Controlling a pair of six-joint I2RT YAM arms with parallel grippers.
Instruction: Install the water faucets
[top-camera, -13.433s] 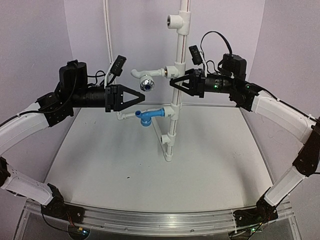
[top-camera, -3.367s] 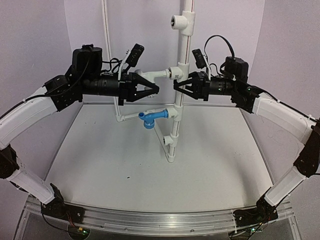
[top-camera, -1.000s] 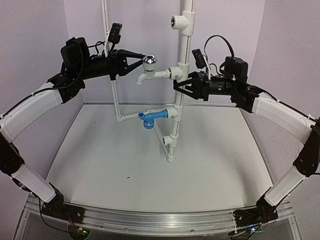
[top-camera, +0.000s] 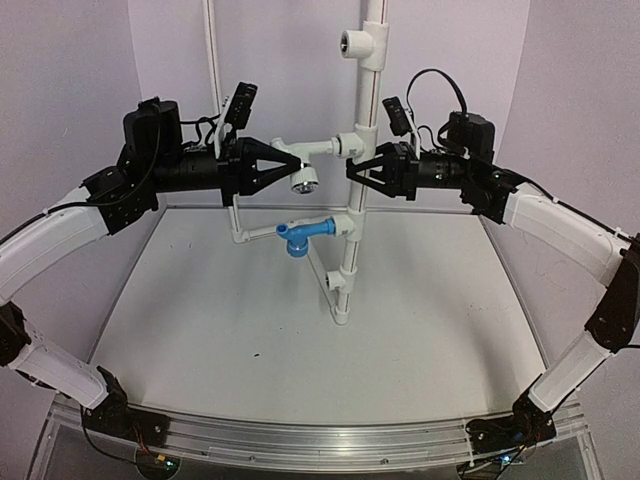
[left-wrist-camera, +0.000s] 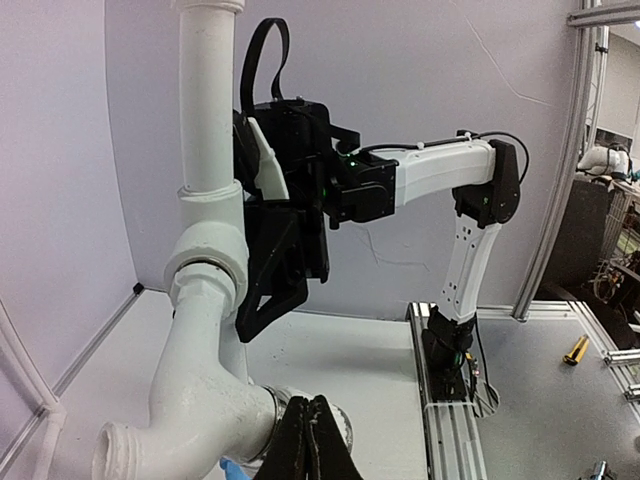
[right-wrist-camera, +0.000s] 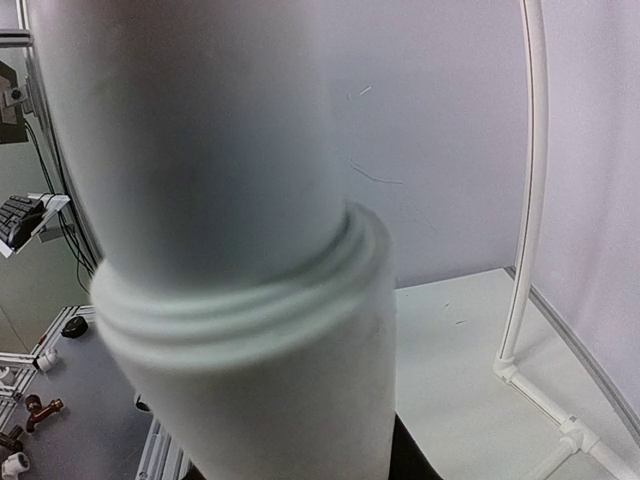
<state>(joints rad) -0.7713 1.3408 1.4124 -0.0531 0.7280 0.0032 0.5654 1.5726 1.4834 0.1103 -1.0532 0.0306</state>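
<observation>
Our left fingers (top-camera: 288, 164) are pressed together, tips against the white faucet (top-camera: 322, 148), which juts sideways from the vertical pipe (top-camera: 368, 95), its chrome knob (top-camera: 305, 181) hanging down. Our right fingers (top-camera: 375, 168) pinch that pipe. The blue faucet (top-camera: 298, 236) juts from it lower down, above the tabletop (top-camera: 250, 320).

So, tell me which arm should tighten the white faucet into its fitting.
Left. The left gripper, shut, has its tips against the white faucet, so it can likely push it round. The right gripper is clamped on the upright pipe, steadying it, and would have to let go first.
</observation>
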